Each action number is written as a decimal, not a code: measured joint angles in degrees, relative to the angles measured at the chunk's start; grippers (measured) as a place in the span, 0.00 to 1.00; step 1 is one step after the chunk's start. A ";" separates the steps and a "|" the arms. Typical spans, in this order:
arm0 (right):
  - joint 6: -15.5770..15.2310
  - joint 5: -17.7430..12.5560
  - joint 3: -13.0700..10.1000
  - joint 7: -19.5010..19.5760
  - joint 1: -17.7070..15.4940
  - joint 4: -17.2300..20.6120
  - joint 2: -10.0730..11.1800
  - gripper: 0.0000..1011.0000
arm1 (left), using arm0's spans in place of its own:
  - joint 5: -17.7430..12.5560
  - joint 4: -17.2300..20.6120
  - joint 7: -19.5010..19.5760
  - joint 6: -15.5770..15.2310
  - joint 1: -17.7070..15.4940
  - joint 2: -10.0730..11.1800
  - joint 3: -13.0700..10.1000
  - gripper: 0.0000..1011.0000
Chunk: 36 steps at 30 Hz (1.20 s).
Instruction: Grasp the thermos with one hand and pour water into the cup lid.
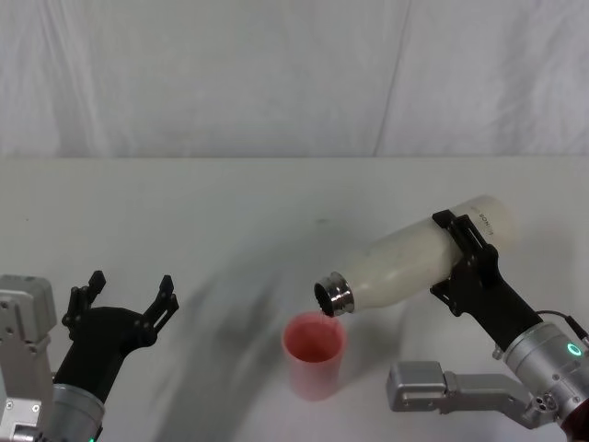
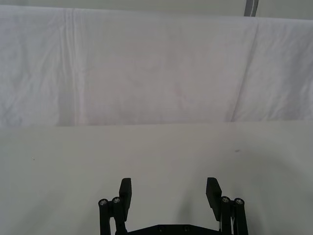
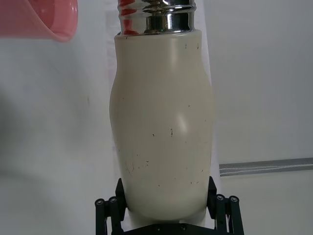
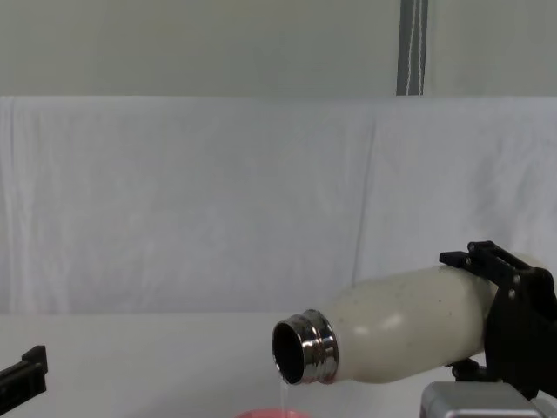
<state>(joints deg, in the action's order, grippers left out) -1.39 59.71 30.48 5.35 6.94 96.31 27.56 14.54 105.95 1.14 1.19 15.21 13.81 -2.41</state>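
Note:
The cream-white thermos (image 1: 405, 262) hangs tilted, nearly level, above the table, its steel neck (image 1: 333, 296) pointing down-left over the pink cup lid (image 1: 313, 354). My right gripper (image 1: 460, 258) is shut on the thermos around its lower body. In the chest view a thin stream of water (image 4: 283, 396) falls from the thermos (image 4: 400, 335) mouth toward the cup lid's pink rim (image 4: 274, 414). The right wrist view looks along the thermos (image 3: 161, 132) to the cup lid (image 3: 44, 19) beyond its neck. My left gripper (image 1: 129, 299) rests open at the near left, holding nothing.
A white cloth-covered table (image 1: 230, 212) carries the cup lid, with a white cloth backdrop (image 1: 276, 74) behind. The right arm's grey link (image 1: 442, 387) lies low by the front edge, right of the cup lid. The left gripper (image 2: 169, 193) faces bare tabletop.

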 joint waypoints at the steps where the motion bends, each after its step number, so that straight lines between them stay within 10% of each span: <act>1: -0.01 0.01 0.00 0.00 -0.01 0.01 0.00 0.94 | 0.00 0.00 0.00 0.00 0.00 0.00 0.00 0.99; 36: 0.13 0.19 0.09 0.37 0.11 -0.35 -0.01 0.94 | 0.00 0.00 0.00 0.00 0.00 0.00 0.00 0.99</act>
<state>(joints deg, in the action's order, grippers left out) -1.26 59.90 30.57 5.72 7.05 95.97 27.55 14.54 105.95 1.14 1.19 15.21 13.80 -2.41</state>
